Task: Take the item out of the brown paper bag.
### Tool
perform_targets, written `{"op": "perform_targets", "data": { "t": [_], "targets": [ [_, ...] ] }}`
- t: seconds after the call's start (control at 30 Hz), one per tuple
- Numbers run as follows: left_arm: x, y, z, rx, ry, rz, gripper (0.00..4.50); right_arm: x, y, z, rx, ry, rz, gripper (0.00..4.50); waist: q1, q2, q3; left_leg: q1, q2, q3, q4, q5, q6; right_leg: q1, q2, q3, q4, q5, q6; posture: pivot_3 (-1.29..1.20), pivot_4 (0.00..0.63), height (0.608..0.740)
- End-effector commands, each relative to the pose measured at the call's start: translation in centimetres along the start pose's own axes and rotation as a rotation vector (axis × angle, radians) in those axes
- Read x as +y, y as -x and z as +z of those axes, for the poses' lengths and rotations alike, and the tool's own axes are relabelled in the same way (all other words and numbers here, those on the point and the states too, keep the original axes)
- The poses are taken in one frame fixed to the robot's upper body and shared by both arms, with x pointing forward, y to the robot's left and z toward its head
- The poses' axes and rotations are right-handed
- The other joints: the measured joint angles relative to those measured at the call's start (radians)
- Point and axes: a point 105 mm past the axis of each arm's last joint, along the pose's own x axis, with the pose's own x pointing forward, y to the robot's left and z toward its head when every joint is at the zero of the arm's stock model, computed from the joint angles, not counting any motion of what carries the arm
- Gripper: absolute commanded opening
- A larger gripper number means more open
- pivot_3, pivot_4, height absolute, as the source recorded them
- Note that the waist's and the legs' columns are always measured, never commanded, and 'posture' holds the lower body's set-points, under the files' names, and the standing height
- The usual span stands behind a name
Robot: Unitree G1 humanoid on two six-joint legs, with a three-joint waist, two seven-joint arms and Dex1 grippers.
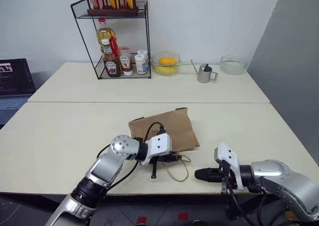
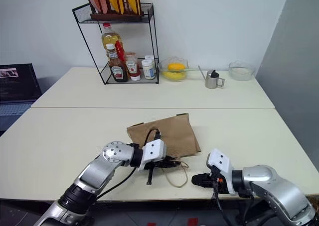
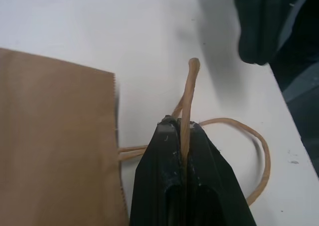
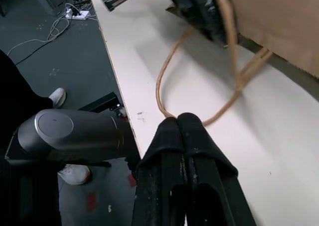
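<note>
The brown paper bag (image 1: 167, 129) lies flat at bench centre. The left gripper (image 3: 182, 136) is clamped on one cord handle (image 3: 188, 94) at the bag's 6 o'clock edge. The right gripper (image 4: 178, 124), closed and empty, sits at 4 o'clock. The item is unseen, presumably inside; extraction remains. Rack bottle (image 1: 110, 61): label unreadable.
</note>
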Motion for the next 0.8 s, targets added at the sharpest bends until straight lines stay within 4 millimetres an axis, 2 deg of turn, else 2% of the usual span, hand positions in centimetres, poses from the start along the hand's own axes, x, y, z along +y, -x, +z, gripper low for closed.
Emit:
{"op": "perform_targets", "data": {
  "t": [0.03,0.17,0.37,0.4,0.43,0.63,0.8],
  "targets": [
    [1.3,0.7,2.0,-0.055,0.012,0.073,0.03,0.3,-0.2,0.8,-0.035,0.078,0.019,0.0,0.0,0.0,0.0,0.0,0.0,0.0,0.0,0.0,0.0,0.0,0.0,0.0,0.0,0.0,0.0,0.0,0.15,0.74],
    [2.5,1.0,2.4,-0.064,0.041,0.123,0.0,0.3,-0.5,0.7,-0.03,0.144,0.042,0.93,0.0,0.0,0.0,0.0,0.0,0.0,0.0,0.0,0.0,0.0,0.0,0.0,0.0,0.0,0.001,0.0,0.15,0.74],
    [2.9,1.3,2.9,-0.071,0.047,0.135,0.0,0.0,-1.2,0.5,-0.013,0.293,0.054,3.06,-0.001,0.0,0.0,0.0,0.0,0.0,0.0,0.0,0.0,0.0,0.0,0.0,0.0,0.0,0.0,0.0,0.15,0.74],
    [2.8,1.4,3.1,-0.082,0.055,0.132,0.0,0.0,-1.5,0.4,-0.007,0.319,0.053,3.55,-0.001,0.0,0.0,0.0,0.0,0.0,0.0,0.0,0.0,0.0,0.0,0.0,0.0,0.0,0.0,0.0,0.15,0.74],
    [2.8,1.4,3.4,-0.094,0.065,0.128,0.0,0.0,-1.8,0.1,0.005,0.349,0.062,3.8,-0.001,0.0,0.0,0.0,0.0,0.0,0.0,0.0,0.0,0.0,0.0,0.0,0.0,0.0,0.0,0.0,0.15,0.74],
    [3.0,1.6,4.0,-0.119,0.097,0.125,0.0,-0.1,-3.3,-0.6,0.02,0.461,0.095,3.8,-0.001,0.0,0.0,0.0,0.0,0.0,0.001,0.0,0.0,0.0,0.0,0.0,0.0,0.001,-0.001,0.0,0.15,0.74],
    [3.4,1.8,4.2,-0.126,0.107,0.142,0.0,-0.7,-4.9,-0.1,-0.006,0.516,0.093,3.8,-0.002,0.0,0.0,0.0,0.0,0.0,0.001,0.0,0.0,0.0,0.0,0.0,0.001,0.001,-0.001,0.0,0.15,0.74]
  ]
}}
